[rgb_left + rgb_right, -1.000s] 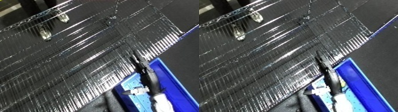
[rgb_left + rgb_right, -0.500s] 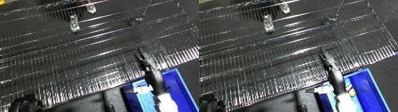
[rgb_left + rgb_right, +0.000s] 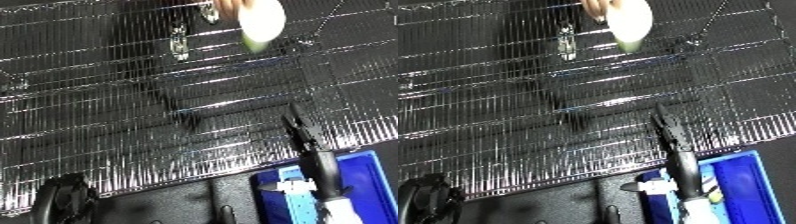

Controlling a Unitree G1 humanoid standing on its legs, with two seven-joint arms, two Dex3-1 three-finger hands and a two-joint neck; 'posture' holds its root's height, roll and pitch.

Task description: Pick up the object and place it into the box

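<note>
No readable writing shows; right hand (image 3: pixel 306 135) extends straight fingers over the wire rack (image 3: pixel 107 115) beside the blue bin (image 3: pixel 740 187).

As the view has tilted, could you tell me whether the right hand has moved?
No: the right hand still crosses the blue bin rim, fingertips over the wire mesh; only the camera turned.

No readable text, labels, brands, numbers or signs anywhere in either view. Wire mesh surface (image 3: pixel 133 115): bare metal, no markings. Blue bin (image 3: pixel 369 185), just beside the mesh's lower right edge: no lettering visible. Pale object (image 3: pixel 262 22) above the mesh's upper part: unmarked.
</note>
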